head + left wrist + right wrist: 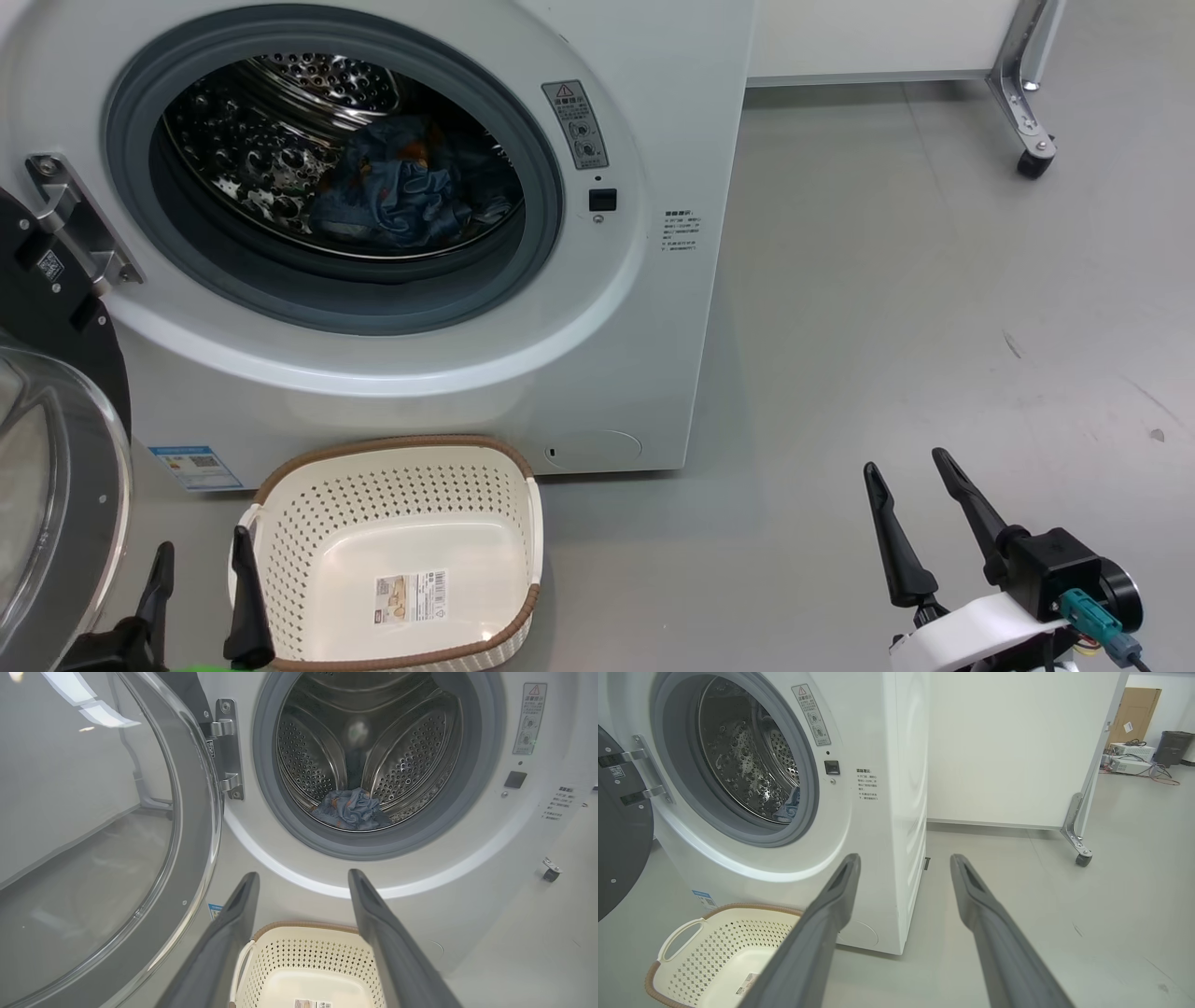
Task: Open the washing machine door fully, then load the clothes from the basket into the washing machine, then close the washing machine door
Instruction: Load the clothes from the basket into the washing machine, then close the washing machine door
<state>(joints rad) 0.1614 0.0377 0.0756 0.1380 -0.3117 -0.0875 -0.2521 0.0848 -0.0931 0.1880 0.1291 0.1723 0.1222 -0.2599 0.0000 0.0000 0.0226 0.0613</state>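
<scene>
lying inside the washing machine (pixel 607 373), the clothes (pixel 401 191) were seen; the basket (pixel 401 495) was set just before it; the left gripper (pixel 204 539) and right gripper (pixel 904 460) were held spread, gripping nothing.

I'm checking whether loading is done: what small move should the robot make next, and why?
Probably swing the left gripper toward the washing machine door to start pushing it shut. The clothes lie in the drum, the basket holds no garments, and the door stands wide open beside that open gripper.
</scene>
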